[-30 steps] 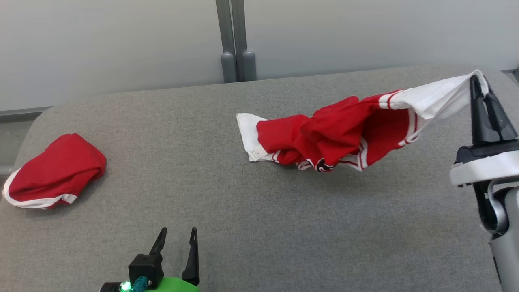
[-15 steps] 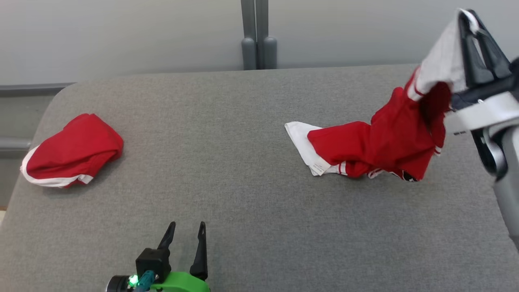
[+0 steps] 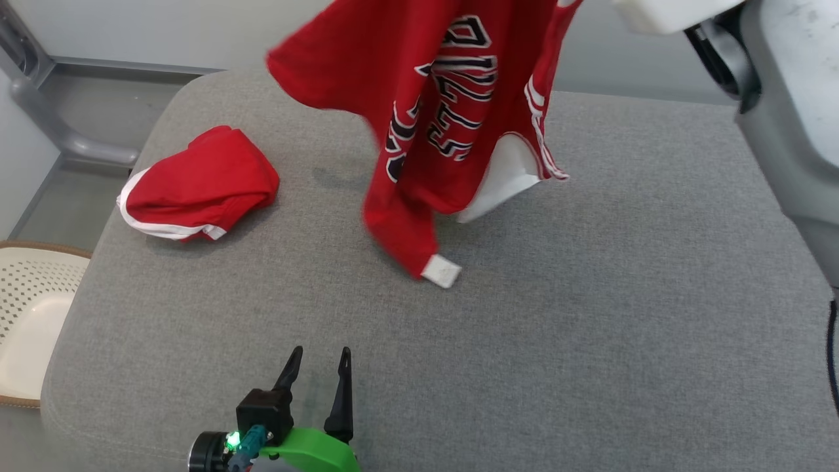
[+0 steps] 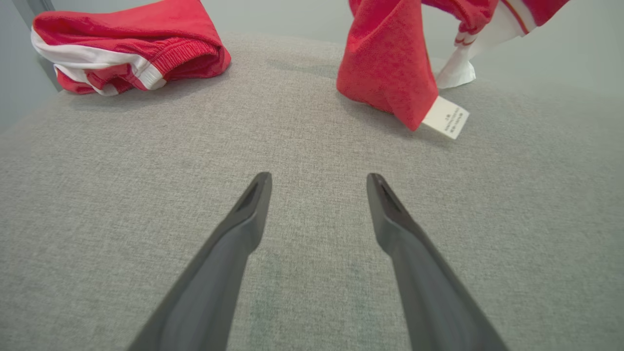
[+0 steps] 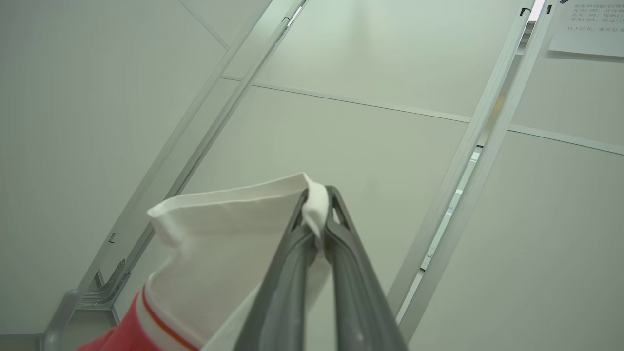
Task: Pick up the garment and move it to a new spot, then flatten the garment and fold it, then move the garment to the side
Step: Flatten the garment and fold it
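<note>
The red shirt (image 3: 446, 98) hangs in the air over the far half of the grey table (image 3: 557, 341). Its upper part is cut off by the top edge of the head view, so the place where it is held cannot be seen there. The right wrist view shows this place: the right claw (image 5: 317, 195) is pressed together on a fold of the white edge of the shirt (image 5: 219, 234), and the cloth falls away to the left under it. In the head view the pale right arm (image 3: 786, 98) is at the upper right, and it is also cut off.

The black and white letters on the shirt are turned sideways and partly folded, so the word is not readable. The lowest corner carries a small white label (image 3: 440, 270). Its print is too small to read in the left wrist view (image 4: 446, 117). I cannot tell if this corner touches the table or hangs just above it.

The left claw (image 3: 321, 354) is low at the near edge, its fingers spread wide with nothing between them (image 4: 319, 178).

A bundle of red cloth (image 3: 203, 183) with white trim lies on the table's left side, well apart from the shirt. A pale basket (image 3: 26, 314) beside the table is cut off by the left edge.
</note>
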You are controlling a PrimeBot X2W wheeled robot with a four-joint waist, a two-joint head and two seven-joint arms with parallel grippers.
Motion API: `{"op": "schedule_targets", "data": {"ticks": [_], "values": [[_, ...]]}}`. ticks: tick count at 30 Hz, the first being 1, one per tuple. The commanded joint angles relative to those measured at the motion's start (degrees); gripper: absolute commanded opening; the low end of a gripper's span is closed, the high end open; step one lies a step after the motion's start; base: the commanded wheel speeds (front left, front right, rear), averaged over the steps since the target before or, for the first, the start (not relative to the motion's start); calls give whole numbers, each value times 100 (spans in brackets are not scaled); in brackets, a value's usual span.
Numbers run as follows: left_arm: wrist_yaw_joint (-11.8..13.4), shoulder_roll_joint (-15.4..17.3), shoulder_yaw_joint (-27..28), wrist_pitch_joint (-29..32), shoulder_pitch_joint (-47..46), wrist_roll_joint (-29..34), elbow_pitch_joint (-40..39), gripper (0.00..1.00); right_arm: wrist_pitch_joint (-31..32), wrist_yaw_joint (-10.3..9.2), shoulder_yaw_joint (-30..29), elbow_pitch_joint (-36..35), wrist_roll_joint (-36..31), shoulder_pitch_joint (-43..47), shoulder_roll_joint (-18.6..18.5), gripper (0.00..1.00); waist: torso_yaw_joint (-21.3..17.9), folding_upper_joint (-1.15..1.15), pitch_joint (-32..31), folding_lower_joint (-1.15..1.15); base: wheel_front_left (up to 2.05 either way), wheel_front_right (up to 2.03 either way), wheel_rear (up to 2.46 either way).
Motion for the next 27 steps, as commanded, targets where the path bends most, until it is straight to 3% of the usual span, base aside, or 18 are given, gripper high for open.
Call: {"op": "schedule_targets", "data": {"ticks": [1,10,13,17,18,19,20,27], "values": [[47,18,8,-1,-107,-29,-34,100,-16,-10,-76,43,-23,92,-190,0,90,0,125,0,0,0,0],[-69,18,107,-1,-293,238,16,100,-16,-9,-940,362,113,1952,-1138,0,-388,0,527,0,0,0,0],[-113,19,93,-2,-397,265,37,100,-17,-10,-1336,695,124,2821,-1205,0,-515,0,622,0,0,0,0],[-149,19,77,-1,-470,368,75,100,-18,-10,-1886,1343,142,3765,-983,0,-659,0,652,0,0,0,0],[-158,23,100,-1,-479,386,85,100,-18,-10,-2031,1538,107,3954,-894,28,-704,0,645,0,0,0,0],[-177,20,109,-2,-491,425,91,100,-18,-10,-2172,1614,83,4059,-783,96,-754,0,637,0,0,0,0],[-188,20,114,-1,-510,443,89,100,-18,-10,-2287,1643,26,4134,-709,100,-787,0,636,0,0,0,0],[-274,20,47,-1,-666,401,-40,100,-17,-10,-2968,1332,-351,4729,-73,100,-1039,0,518,0,0,0,0]]}}
